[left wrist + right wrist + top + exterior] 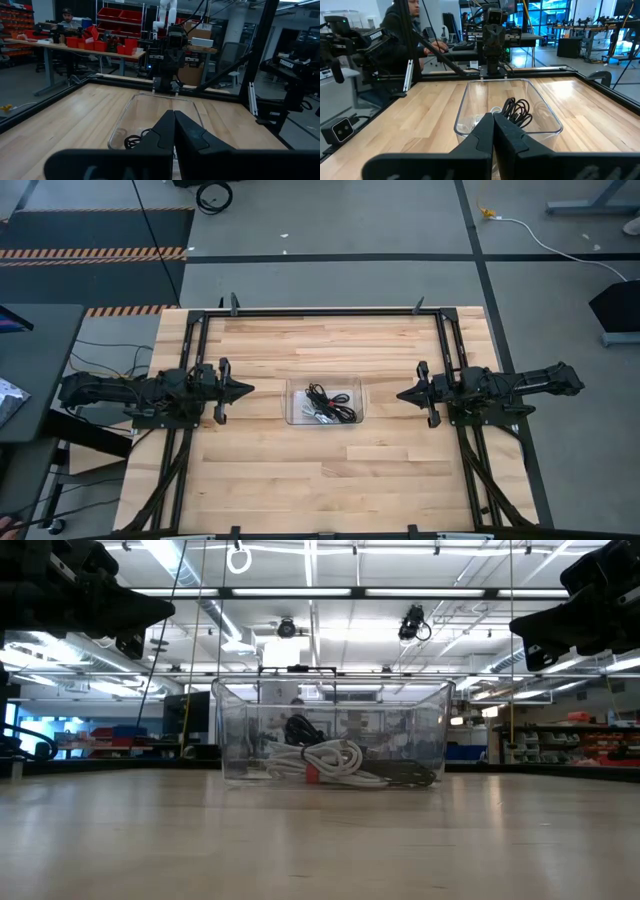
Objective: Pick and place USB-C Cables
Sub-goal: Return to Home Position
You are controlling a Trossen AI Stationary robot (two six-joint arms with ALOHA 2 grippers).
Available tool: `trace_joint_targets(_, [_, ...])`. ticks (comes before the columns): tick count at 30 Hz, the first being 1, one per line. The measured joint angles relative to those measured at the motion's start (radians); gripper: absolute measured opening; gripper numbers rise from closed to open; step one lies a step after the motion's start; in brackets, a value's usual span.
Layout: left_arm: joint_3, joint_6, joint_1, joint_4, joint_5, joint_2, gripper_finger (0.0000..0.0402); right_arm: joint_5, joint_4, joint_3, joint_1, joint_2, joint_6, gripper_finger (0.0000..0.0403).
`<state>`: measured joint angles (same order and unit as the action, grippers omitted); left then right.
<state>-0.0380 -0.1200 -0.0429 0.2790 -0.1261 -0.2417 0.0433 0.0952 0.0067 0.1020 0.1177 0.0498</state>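
Note:
A clear plastic bin [292, 406] sits at the middle of the table and holds several coiled USB-C cable bundles [330, 403], black and silvery-white, one with a red tie [312, 774]. They lie on the bin's floor. My left gripper [250, 390] hovers above the table to the bin's left, shut and pointing at it. My right gripper [400, 395] hovers to the bin's right, shut and pointing at it. Both stand clear of the bin. In the wrist views the shut fingertips [174, 113] [493, 116] point at the bin.
The wooden table [260, 470] has bare surface on all sides of the bin. A black frame [320, 311] runs along the far edge and the sides. People sit at benches in the room beyond the table.

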Motion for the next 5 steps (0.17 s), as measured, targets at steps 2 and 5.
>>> trace_joint_targets(2, [0.0, 0.0, 0.0, 0.0, 0.0, 0.0, 0.0009, 0.0, 0.0, 0.0, 0.0, 0.0, 0.0, 0.0014])
trace_joint_targets(5, [0.0, 0.0, 0.0, 0.0, 0.0, 0.0, 0.0009, 0.0, 0.0, 0.0, 0.0, 0.0, 0.0, 0.0014])
